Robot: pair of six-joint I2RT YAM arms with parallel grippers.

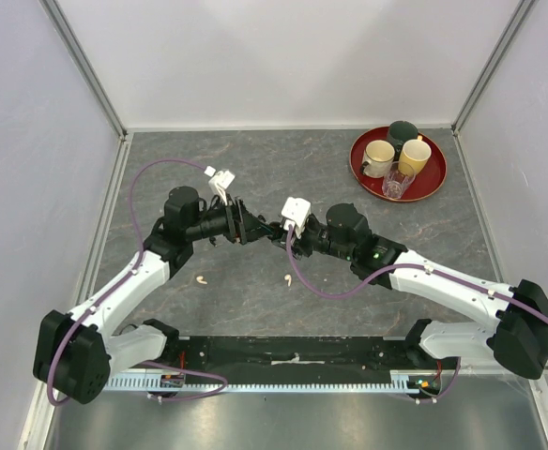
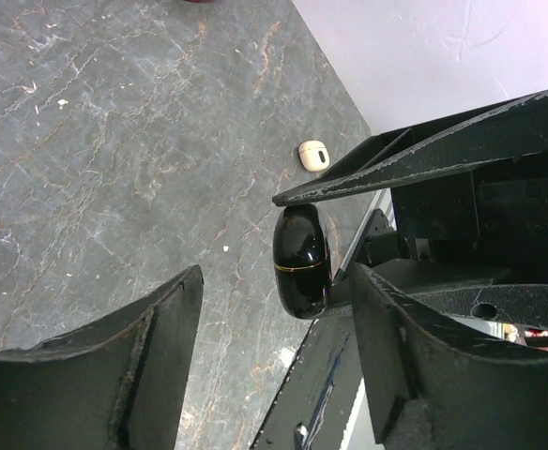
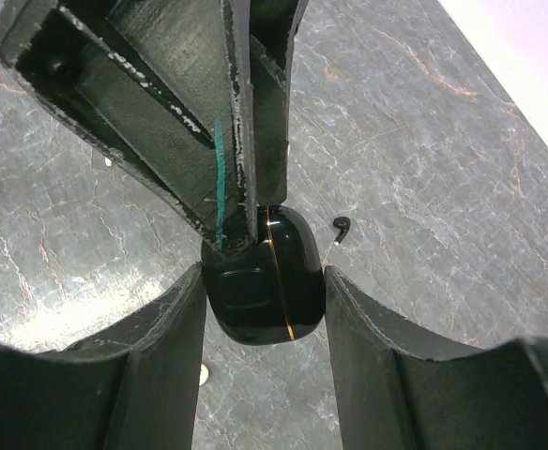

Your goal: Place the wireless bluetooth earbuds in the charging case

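My right gripper is shut on the glossy black charging case, which has a thin gold seam and is held closed above the table. My left gripper faces it, open. Its fingers stand either side of the case's far end with a gap on both sides. In the top view the two grippers meet at mid-table. One black earbud lies on the table beyond the case. Two cream-white earbuds lie on the table below the arms, and one cream bud shows in the left wrist view.
A red tray stands at the back right with a cream cup, a yellow cup, a dark cup and a glass. White walls enclose the grey marbled table on three sides.
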